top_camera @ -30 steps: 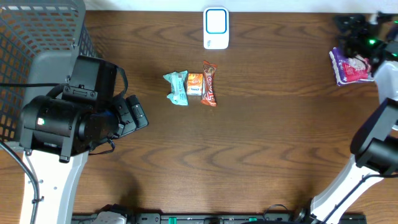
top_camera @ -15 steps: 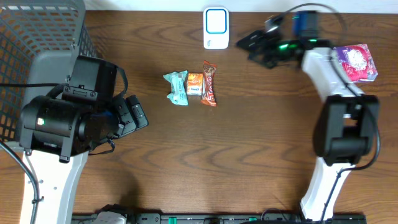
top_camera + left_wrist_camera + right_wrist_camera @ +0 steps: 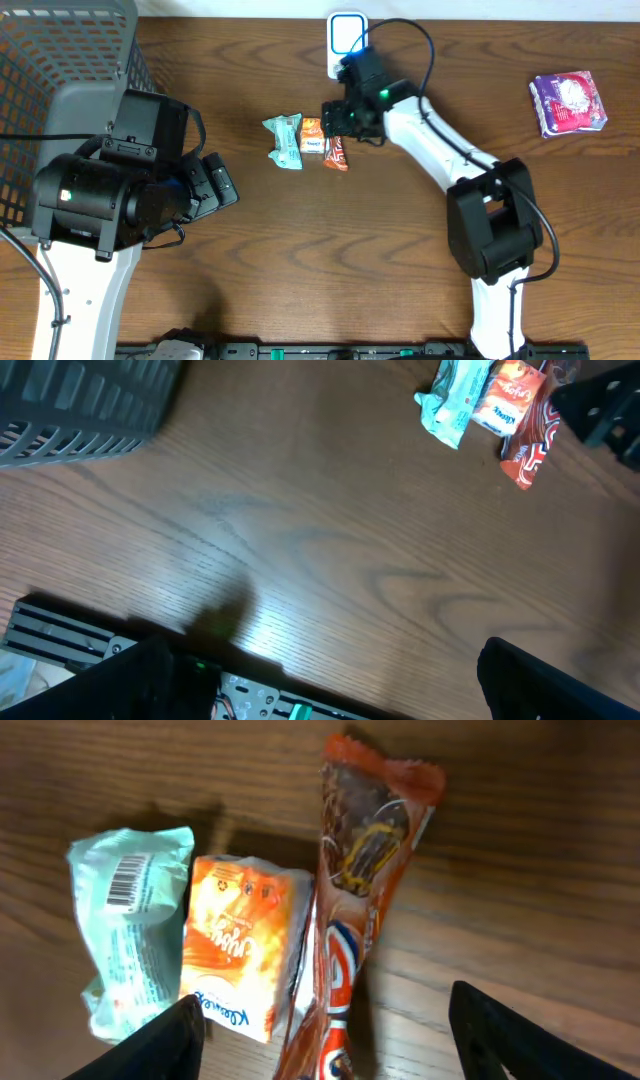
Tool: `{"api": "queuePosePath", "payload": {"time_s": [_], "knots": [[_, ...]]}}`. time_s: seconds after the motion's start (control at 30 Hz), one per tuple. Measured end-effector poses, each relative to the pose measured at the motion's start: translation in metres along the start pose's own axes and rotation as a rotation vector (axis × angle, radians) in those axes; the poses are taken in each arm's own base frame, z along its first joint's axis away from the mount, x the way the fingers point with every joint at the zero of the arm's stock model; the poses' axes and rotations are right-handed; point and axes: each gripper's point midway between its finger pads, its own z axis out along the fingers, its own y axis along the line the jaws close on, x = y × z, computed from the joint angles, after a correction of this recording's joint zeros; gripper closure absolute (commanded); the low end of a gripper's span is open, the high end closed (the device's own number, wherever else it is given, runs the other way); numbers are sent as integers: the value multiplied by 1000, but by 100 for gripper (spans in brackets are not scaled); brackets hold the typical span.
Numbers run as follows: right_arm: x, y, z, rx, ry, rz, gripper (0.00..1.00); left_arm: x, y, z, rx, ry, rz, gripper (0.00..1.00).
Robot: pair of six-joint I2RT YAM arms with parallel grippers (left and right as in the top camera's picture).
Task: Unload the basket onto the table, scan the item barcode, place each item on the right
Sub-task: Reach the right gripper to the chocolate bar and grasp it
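Three snack packs lie side by side near the middle of the desk (image 3: 400, 250): a pale teal pack (image 3: 125, 935) with its barcode (image 3: 132, 878) facing up, a small orange pack (image 3: 240, 940) touching it, and a long red-orange bar (image 3: 365, 860) just beside the orange one. The right hand (image 3: 340, 118) hangs directly over the bar's upper end, its fingers (image 3: 170, 1040) spread wide. In the right wrist view the bar and the orange pack lie between them. No finger can be seen touching a wrapper. The white scanner (image 3: 347, 40) stands at the far edge of the desk, just behind the right arm's wrist. A purple packet (image 3: 567, 102) lies well apart, near the right edge. The left hand (image 3: 215, 182) sits over bare wood to the left of the row, spread wide and holding nothing, with a grey basket (image 3: 60, 60) in the corner behind its arm.
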Motion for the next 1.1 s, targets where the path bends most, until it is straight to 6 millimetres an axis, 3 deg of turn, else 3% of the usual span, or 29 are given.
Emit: {"api": "queuePosePath", "payload": {"time_s": [0.17,0.5,0.57,0.7,0.8,1.1], "knots": [[1,-7,1,69,-15,18,43,0,0,0,0,0,0,2],[8,-20,20,118,7,51,37,0,0,0,0,0,0,2],[11,-22,28,122,17,52,45,0,0,0,0,0,0,2],[19,-26,39,125,42,58,81,0,0,0,0,0,0,2],[22,-27,43,125,53,59,99,0,0,0,0,0,0,2],[18,-25,41,119,41,24,99,0,0,0,0,0,0,2]]}}
